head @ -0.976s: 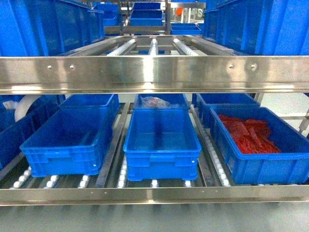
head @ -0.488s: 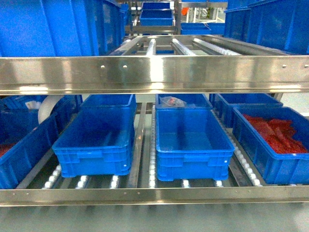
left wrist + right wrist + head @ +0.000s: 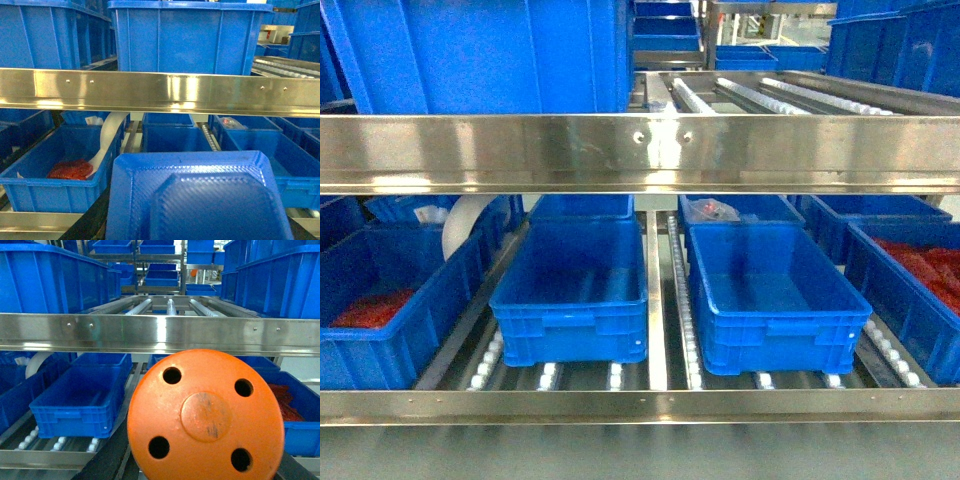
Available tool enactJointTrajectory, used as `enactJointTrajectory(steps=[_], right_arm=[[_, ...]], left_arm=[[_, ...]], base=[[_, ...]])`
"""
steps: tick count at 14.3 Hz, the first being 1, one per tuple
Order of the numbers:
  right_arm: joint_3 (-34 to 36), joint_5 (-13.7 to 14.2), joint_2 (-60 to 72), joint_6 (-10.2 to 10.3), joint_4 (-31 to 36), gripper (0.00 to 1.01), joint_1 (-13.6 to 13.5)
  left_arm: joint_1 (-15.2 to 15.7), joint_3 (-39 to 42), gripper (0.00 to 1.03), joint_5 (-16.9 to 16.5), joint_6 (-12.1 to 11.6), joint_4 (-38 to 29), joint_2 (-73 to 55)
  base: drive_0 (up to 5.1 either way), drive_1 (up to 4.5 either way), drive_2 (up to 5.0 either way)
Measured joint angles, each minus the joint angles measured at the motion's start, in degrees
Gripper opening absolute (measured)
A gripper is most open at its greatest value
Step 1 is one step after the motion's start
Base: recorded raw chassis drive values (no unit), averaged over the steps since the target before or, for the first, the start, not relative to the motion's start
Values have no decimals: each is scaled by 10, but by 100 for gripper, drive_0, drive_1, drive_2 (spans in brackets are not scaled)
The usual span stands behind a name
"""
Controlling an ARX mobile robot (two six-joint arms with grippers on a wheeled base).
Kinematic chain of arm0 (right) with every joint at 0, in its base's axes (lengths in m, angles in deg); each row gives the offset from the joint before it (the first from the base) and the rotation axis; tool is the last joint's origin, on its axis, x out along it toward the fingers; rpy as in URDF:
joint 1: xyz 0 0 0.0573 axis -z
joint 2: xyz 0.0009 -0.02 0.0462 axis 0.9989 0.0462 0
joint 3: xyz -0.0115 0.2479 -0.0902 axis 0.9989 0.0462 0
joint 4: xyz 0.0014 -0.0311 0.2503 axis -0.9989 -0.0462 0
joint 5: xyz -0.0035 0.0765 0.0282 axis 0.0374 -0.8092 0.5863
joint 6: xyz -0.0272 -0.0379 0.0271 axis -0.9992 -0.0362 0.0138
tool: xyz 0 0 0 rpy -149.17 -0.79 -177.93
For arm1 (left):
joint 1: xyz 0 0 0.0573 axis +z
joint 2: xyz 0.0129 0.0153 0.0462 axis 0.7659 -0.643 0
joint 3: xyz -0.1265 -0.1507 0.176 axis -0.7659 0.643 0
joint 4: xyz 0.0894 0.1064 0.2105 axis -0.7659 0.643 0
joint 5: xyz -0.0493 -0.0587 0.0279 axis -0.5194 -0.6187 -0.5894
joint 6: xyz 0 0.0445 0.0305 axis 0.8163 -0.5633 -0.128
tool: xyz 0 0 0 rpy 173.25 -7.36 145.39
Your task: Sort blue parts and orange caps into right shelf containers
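Across the head view the whole rack has slid to the right: the two empty crates on the lower roller lanes, the left one and the right one, now sit right of where they were a second ago. The crate of red pieces at the right has been pushed mostly past the right edge. At the left a crate holding red pieces has come into view, and a tall blue crate on the upper shelf now fills the top left.

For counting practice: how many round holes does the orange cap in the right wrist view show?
4 holes in the orange cap: upper left, upper right, lower left, lower right; bottom edge cropped.
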Motion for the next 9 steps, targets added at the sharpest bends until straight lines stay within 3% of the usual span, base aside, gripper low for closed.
enactJointTrajectory(steps=[9], right_arm=[[0, 1, 0, 0, 1, 43, 0]], left_arm=[[0, 0, 43, -3, 0, -5, 0]], base=[[0, 0, 0]])
